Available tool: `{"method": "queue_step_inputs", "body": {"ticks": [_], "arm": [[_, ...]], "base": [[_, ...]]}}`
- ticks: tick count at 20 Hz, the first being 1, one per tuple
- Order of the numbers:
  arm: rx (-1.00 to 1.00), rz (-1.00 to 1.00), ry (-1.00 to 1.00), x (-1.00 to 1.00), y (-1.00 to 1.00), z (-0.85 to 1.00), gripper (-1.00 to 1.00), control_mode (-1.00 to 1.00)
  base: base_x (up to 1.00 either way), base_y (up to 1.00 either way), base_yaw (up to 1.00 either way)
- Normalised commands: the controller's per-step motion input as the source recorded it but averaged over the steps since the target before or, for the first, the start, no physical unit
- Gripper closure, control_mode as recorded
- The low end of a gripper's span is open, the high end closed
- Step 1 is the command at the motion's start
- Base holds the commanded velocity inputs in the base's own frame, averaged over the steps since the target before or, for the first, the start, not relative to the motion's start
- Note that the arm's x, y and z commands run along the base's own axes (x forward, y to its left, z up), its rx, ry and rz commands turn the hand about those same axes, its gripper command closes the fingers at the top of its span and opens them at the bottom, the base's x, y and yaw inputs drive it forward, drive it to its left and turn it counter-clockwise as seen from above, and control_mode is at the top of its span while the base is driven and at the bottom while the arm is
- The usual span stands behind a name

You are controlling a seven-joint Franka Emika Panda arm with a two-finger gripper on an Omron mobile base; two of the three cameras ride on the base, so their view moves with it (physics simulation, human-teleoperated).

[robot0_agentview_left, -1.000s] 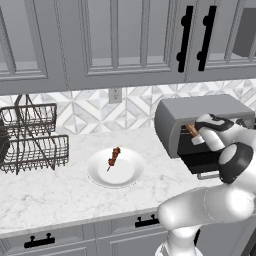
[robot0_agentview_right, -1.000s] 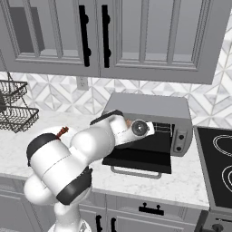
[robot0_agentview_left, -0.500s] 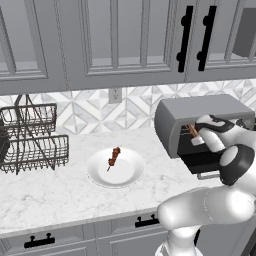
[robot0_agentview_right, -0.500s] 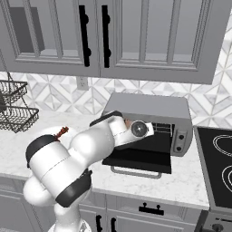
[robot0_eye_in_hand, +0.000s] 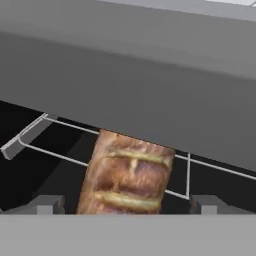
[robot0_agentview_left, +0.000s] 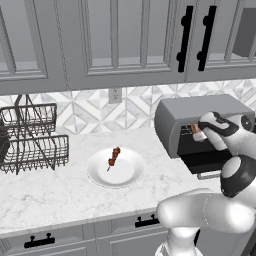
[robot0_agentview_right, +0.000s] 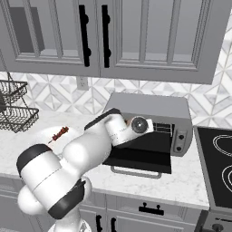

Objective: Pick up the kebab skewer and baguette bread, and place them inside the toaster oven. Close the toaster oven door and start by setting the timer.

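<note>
Nearest the camera, the gripper (robot0_eye_in_hand: pixel 125 205) stood with jaws spread wide, its fingertips (robot0_eye_in_hand: pixel 47 204) clear on either side of the baguette bread (robot0_eye_in_hand: pixel 127 175), which lay on the wire rack (robot0_eye_in_hand: pixel 65 157) inside the toaster oven (robot0_agentview_left: pixel 200 112). Farther off, the kebab skewer (robot0_agentview_left: pixel 114 156) lay on the white plate (robot0_agentview_left: pixel 100 175): probably light, stiff and thin, best pinched across its meat chunks.

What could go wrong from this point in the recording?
The baguette bread lies on the wire rack between the open tool's fingertips, so a skewed withdrawal might drag it back out. The kebab skewer sits on the white plate, a thin thing to grasp. The toaster oven door hangs open and could get bumped.
</note>
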Motion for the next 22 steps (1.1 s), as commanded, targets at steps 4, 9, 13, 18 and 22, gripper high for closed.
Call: {"method": "queue_step_inputs", "body": {"ticks": [4, 9, 13, 18, 22], "arm": [[0.03, 0.0, 0.0, -0.54, -0.23, 0.09, -1.0, -1.0], [0.03, 0.0, -0.02, -0.98, -0.34, -0.05, -1.0, -1.0], [0.0, 0.02, -0.04, -0.35, -0.03, -0.19, -1.0, -1.0], [0.0, 0.08, -0.13, 0.0, 0.14, -0.24, -1.0, -1.0], [0.02, 0.05, -0.21, 0.0, 0.01, 0.0, -1.0, -1.0]], "base": [[0.0, 0.0, 0.0], [0.0, 0.0, 0.0], [0.0, 0.0, 0.0], [0.0, 0.0, 0.0], [0.0, 0.0, 0.0]]}}
